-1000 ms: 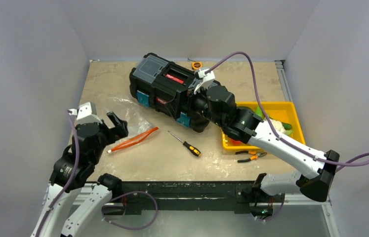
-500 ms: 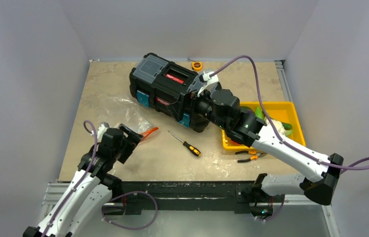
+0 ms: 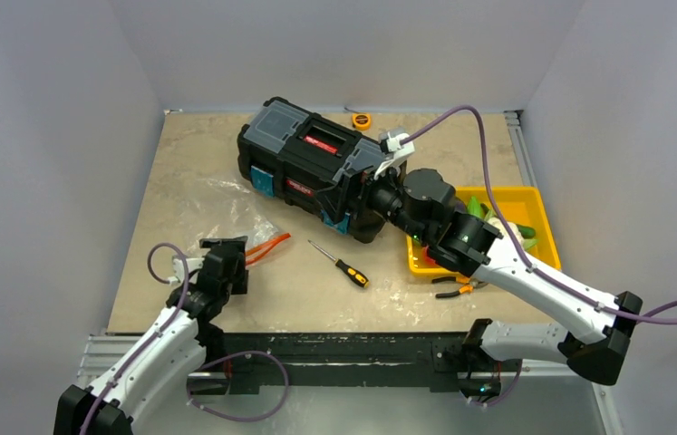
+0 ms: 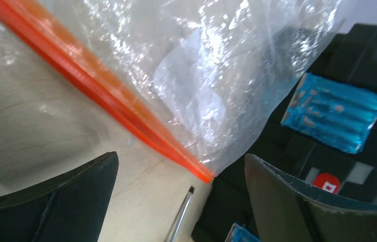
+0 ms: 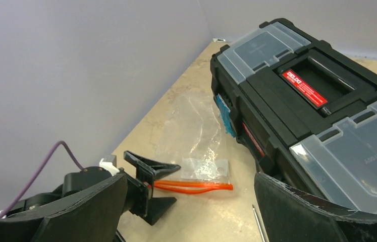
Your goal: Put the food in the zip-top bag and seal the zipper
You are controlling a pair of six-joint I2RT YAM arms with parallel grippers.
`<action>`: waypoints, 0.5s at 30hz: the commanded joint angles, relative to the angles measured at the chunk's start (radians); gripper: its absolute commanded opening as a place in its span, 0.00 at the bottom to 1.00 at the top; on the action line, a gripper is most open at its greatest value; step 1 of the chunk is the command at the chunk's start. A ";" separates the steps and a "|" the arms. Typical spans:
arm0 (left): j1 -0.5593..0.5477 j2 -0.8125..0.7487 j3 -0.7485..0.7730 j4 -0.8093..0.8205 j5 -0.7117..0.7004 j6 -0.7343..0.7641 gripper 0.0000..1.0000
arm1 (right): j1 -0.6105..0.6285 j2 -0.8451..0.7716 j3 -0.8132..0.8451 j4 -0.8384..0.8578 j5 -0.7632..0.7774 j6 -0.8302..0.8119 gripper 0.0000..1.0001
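Observation:
The clear zip-top bag (image 3: 236, 216) lies flat on the table left of the toolbox, its orange-red zipper (image 3: 268, 245) along the near edge. My left gripper (image 3: 242, 263) sits low at the zipper's left end, open. In the left wrist view the zipper (image 4: 100, 91) runs just ahead of the wide-apart fingers (image 4: 85, 186). From the right wrist the strip's (image 5: 196, 185) left end reaches in between the left gripper's (image 5: 176, 182) fingers. The food (image 3: 500, 223) lies in the yellow tray (image 3: 534, 195), partly hidden by my right arm. My right gripper (image 3: 372, 195) hangs open and empty by the toolbox.
A black toolbox (image 3: 312, 163) lies diagonally at the centre back. A screwdriver (image 3: 342, 263) rests right of the zipper, its tip (image 4: 181, 217) showing between the left fingers. Pliers (image 3: 457, 285) lie in front of the tray. A small orange tape measure (image 3: 362, 120) sits at the far edge.
My left arm has dropped low, bringing its open gripper down by the zipper's left end. The right arm has drifted a little to the right.

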 commanded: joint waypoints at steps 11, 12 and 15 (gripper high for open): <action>0.002 -0.002 -0.103 0.240 -0.232 -0.100 0.78 | 0.003 0.002 -0.024 0.064 0.033 -0.020 0.99; 0.003 0.002 -0.102 0.247 -0.241 -0.091 0.78 | 0.003 0.003 -0.026 0.064 0.033 -0.020 0.99; 0.015 0.013 -0.093 0.257 -0.253 -0.062 0.73 | 0.003 0.008 -0.028 0.054 0.041 -0.018 0.99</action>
